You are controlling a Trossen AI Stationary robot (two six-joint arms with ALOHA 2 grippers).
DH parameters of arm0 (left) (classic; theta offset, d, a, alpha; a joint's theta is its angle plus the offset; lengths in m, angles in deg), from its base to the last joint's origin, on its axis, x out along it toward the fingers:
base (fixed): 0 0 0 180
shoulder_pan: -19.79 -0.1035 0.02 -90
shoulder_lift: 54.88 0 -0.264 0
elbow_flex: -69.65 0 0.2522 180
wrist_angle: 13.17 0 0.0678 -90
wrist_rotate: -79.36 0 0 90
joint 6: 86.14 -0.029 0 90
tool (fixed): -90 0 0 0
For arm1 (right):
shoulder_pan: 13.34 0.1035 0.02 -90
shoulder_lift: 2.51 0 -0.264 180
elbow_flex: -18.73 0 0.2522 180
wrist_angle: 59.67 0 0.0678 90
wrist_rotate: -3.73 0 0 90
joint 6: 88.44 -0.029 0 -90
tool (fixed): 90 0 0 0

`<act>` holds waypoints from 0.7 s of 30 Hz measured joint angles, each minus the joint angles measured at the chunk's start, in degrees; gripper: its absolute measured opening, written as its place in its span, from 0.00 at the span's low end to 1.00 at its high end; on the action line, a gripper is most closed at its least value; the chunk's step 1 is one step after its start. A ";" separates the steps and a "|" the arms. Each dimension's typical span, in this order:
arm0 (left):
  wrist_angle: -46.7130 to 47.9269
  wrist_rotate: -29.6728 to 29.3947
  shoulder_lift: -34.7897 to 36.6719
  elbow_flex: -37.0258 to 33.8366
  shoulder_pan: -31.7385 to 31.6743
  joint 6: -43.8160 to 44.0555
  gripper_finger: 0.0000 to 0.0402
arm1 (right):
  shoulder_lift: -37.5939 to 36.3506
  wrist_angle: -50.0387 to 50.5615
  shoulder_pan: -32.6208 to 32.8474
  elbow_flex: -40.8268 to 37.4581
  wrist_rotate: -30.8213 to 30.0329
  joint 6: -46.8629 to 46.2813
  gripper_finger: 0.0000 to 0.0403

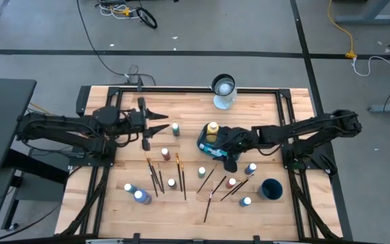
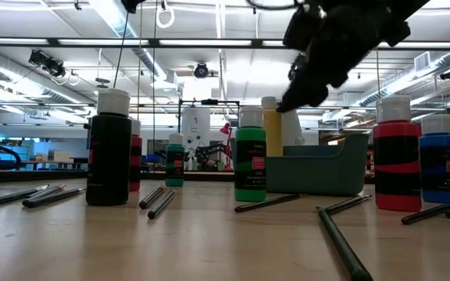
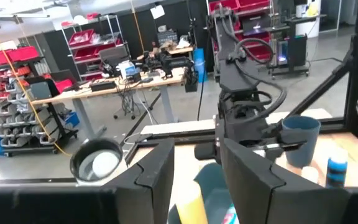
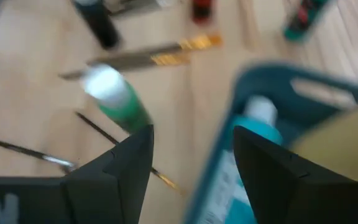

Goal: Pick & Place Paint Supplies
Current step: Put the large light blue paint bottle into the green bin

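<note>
A teal bin (image 1: 208, 145) stands mid-table with the tall yellow bottle (image 1: 212, 129) upright and a teal white-capped bottle (image 4: 261, 115) lying inside it. My right gripper (image 1: 226, 150) (image 4: 191, 134) hovers open over the bin's near edge, holding nothing; a green bottle (image 4: 114, 93) stands on the table below it. My left gripper (image 1: 166, 123) (image 3: 197, 149) waits open above the table, left of the bin and pointing at it. Several small bottles (image 1: 165, 154) and dark brushes (image 1: 156, 176) are scattered over the near half of the table.
A clear glass jar (image 1: 223, 91) stands near the far edge and a dark blue cup (image 1: 271, 188) near the right front. In the low view black (image 2: 109, 156), green (image 2: 250, 160), red (image 2: 397, 156) and blue (image 2: 440, 160) bottles stand before the bin (image 2: 319, 168).
</note>
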 joint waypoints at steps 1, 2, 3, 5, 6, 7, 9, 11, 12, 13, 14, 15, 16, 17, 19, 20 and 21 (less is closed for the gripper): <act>-0.23 0.00 0.31 -0.68 0.00 0.00 0.35 | 0.62 0.88 0.00 0.00 -1.78 -0.73 0.55; -0.63 0.00 0.56 -1.41 0.00 -0.05 0.35 | 1.26 1.98 -0.16 0.00 -3.60 -1.74 0.55; -1.30 0.00 0.68 -2.02 0.00 -0.16 0.35 | 1.87 2.84 -0.36 0.00 -4.97 -3.20 0.55; -3.12 0.00 0.69 -2.93 0.00 -0.22 0.35 | 3.25 4.45 -0.77 0.00 -6.18 -6.51 0.55; -3.60 0.00 0.69 -3.10 0.00 -0.26 0.35 | 4.09 4.67 -0.90 0.00 -6.19 -7.63 0.55; -3.69 0.00 0.69 -3.10 0.00 -0.73 0.35 | 4.81 4.99 -1.01 -0.02 -6.27 -8.42 0.55; -3.73 0.00 0.71 -3.10 0.00 -2.00 0.35 | 6.53 4.33 -1.16 -0.02 -6.00 -8.74 0.55; -3.92 0.01 0.71 -3.10 0.00 -2.97 0.35 | 8.23 3.90 -1.26 -0.02 -5.33 -9.00 0.55; -4.17 0.01 0.71 -3.10 0.00 -3.39 0.35 | 8.92 3.08 -1.30 -0.02 -4.95 -9.48 0.55; -4.35 0.00 0.71 -3.10 0.00 -3.76 0.35 | 9.73 2.31 -1.44 0.01 -4.07 -10.16 0.55; -4.58 0.00 0.71 -3.10 0.00 -4.03 0.35 | 10.60 1.70 -1.44 0.05 -4.01 -10.61 0.55; -4.91 0.00 0.69 -3.10 0.00 -4.27 0.35 | 11.06 1.42 -1.38 0.16 -4.28 -10.88 0.55; -5.37 0.00 0.69 -3.10 0.00 -4.73 0.35 | 11.59 1.12 -1.40 0.20 -4.58 -11.11 0.55; -5.78 0.00 0.69 -3.10 0.00 -5.29 0.35 | 12.06 0.75 -1.40 0.31 -5.27 -11.26 0.55; -5.80 0.01 0.70 -3.10 0.00 -5.79 0.35 | 12.36 0.55 -1.36 0.28 -6.53 -11.41 0.55; -5.73 0.00 0.68 -3.10 0.00 -5.84 0.35 | 12.39 0.54 -1.36 0.28 -6.92 -11.42 0.55; -5.73 0.01 0.67 -3.10 0.00 -5.85 0.35 | 12.39 0.42 -1.36 0.26 -7.44 -11.53 0.55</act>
